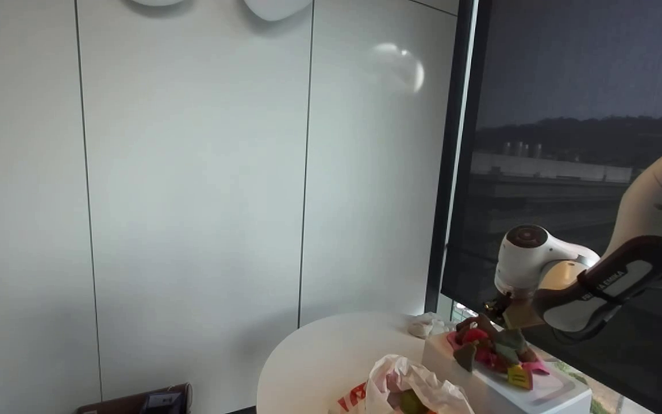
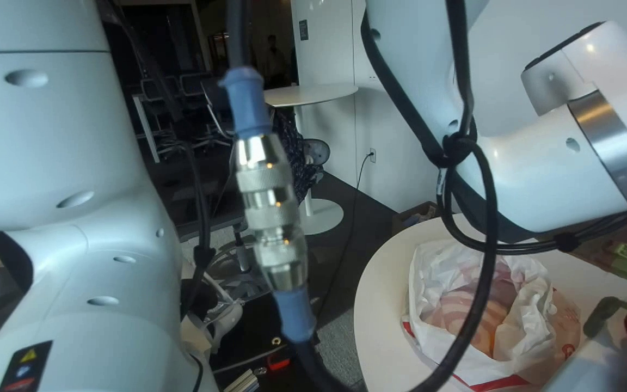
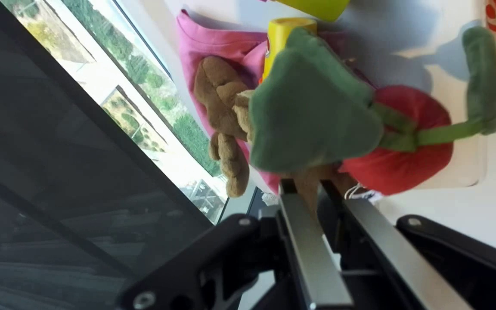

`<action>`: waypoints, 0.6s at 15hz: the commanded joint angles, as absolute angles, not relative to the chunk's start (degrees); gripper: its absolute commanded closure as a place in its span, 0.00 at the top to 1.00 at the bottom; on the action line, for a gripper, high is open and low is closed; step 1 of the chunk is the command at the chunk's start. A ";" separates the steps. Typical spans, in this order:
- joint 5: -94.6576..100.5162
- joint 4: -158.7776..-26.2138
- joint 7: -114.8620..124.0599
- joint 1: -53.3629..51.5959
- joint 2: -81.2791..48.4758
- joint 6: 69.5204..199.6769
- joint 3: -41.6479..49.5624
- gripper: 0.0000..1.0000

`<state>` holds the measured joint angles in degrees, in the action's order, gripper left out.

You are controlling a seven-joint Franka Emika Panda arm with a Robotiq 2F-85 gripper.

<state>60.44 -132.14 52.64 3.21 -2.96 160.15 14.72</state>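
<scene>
My gripper points down over a pile of plush toys on a white box. Its fingers are close together with a brown plush between them; that plush is mostly hidden. A green plush lies just beyond the fingertips and covers part of it. A red round plush with a green stem is beside the right finger. A knobbly brown plush lies on pink cloth to the left. In an exterior view the gripper is low over the pile.
A yellow cylinder stands behind the green plush. A white plastic bag holding plush items is beside the box on a round white table. A crumpled white item lies near the window. The dark window blind is close to the arm.
</scene>
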 commanded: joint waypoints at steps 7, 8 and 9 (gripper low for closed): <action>72.43 -132.26 65.90 2.48 -1.90 164.50 14.37 0.96; 71.60 -133.20 65.18 2.22 -1.39 165.85 13.85 1.00; 68.43 -134.92 62.24 2.00 -1.24 168.59 13.12 1.00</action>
<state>70.71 -131.64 63.91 2.69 -3.65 163.93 14.29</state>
